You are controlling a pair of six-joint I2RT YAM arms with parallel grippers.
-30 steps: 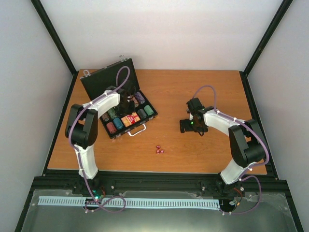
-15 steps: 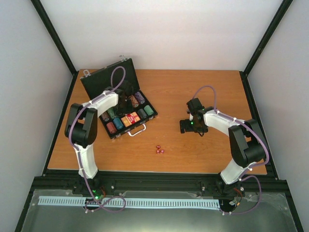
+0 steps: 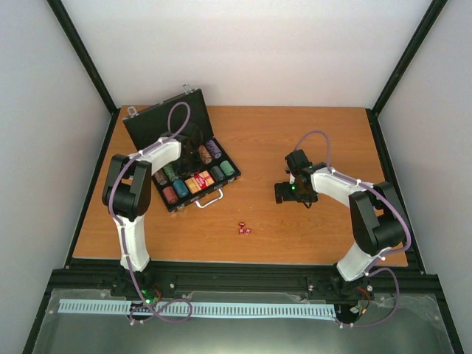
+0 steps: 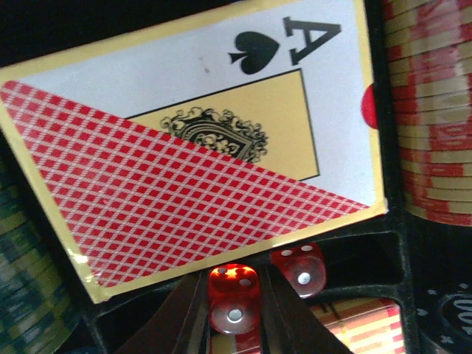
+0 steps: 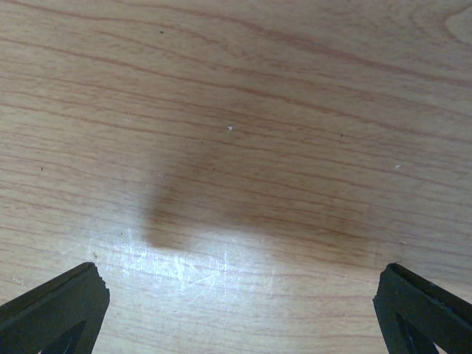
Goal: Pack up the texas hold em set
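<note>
Above briefcase (image 3: pixel 161 122): left gripper (image 4: pixel 233 311) pinches translucent red cube die (image 4: pixel 234 289) | right gripper (image 5: pixel 242 282) agape

A orange-brown wooden worktop (image 3: pixel 310 140) sits boxed in by plain white walls (image 3: pixel 251 44), with black frame posts (image 3: pixel 83 55) slanting up at the back corners, a grey metal ledge (image 3: pixel 243 335) along the near side, and soft light glinting palely off the wood.

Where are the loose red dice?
Top view: the small red dice sit on the wooden table, near-centre, just right of the silver handle of the black case.
</note>
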